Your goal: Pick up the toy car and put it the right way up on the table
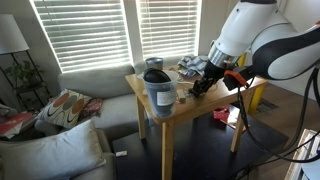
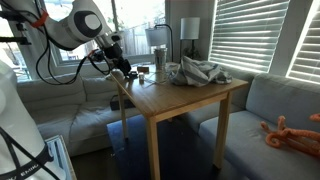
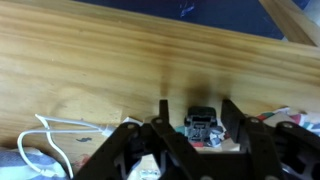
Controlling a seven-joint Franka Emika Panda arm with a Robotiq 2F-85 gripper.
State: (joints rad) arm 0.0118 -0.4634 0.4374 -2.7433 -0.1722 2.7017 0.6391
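In the wrist view a small dark toy car (image 3: 202, 122) lies on the wooden table (image 3: 90, 70) with its underside showing. My gripper (image 3: 198, 112) is open, with one finger on each side of the car; I cannot tell whether they touch it. In both exterior views the gripper (image 1: 204, 84) (image 2: 119, 72) is down at the table (image 1: 205, 103) (image 2: 185, 100) near one edge. The car is hidden behind the fingers there.
A grey container (image 1: 158, 90) stands near a table corner. A crumpled cloth (image 1: 190, 68) (image 2: 197, 72) lies at the back. White cable (image 3: 60, 135) and papers lie beside the car. A sofa (image 1: 95, 85), a lamp (image 2: 189, 30) and blinds surround the table.
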